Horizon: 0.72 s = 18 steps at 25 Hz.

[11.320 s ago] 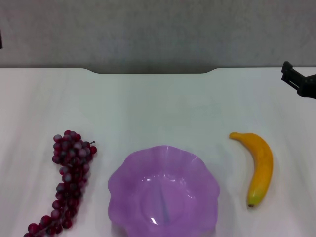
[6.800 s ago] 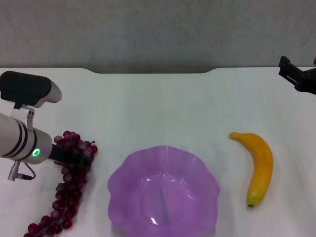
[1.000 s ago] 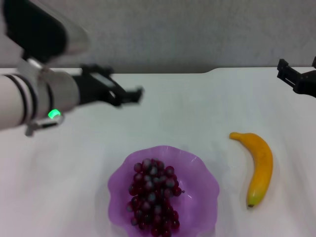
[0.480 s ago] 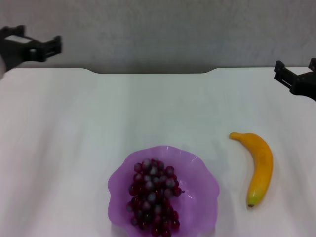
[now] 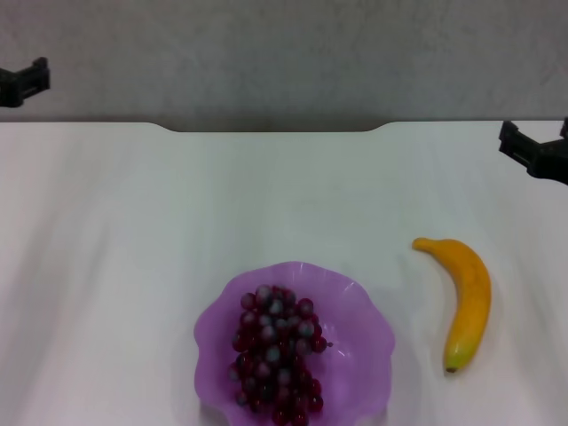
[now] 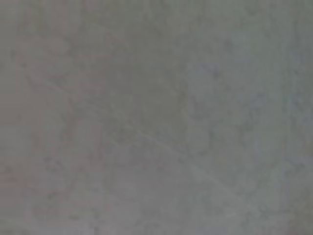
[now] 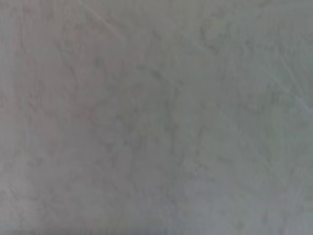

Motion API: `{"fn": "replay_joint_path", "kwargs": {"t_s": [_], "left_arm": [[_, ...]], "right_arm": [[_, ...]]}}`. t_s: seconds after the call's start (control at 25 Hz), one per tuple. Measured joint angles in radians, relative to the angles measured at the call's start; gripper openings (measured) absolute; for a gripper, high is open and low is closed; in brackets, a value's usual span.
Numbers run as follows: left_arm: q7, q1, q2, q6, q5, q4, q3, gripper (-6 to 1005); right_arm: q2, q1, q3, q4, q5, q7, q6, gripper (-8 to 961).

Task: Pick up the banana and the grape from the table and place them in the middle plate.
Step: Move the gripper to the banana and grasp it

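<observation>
I see the grape (image 5: pixel 276 353) lying in the middle plate (image 5: pixel 366 306). The banana (image 5: pixel 466 302) rests on the table (image 5: pixel 284 195), right of the plate, long axis running near-to-far, greenish tip toward me. My right gripper (image 5: pixel 535 153) is nearer; its jaws are open. The left gripper (image 5: pixel 22 82) is still moving, far left

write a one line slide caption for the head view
Dark red-purple grape bunch in the translucent purple scalloped plate; the curved yellow banana waits on the white table.
</observation>
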Motion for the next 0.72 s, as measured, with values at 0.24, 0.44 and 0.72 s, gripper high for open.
{"fn": "replay_joint_path", "kwargs": {"t_s": [0.24,0.44,0.72], "left_arm": [[-0.003,0.025,0.0,-0.003,-0.002,-0.028,-0.017,888],[-0.004,0.036,0.0,-0.003,-0.002,-0.041,-0.019,887],[-0.008,0.042,0.001,-0.008,0.005,-0.043,-0.026,887]], "right_arm": [[0.001,0.011,0.016,-0.001,0.0,0.001,0.054,863],[0.0,0.023,0.032,-0.001,-0.001,0.022,0.114,862],[-0.001,0.065,0.053,0.04,-0.004,0.051,0.199,862]]}}
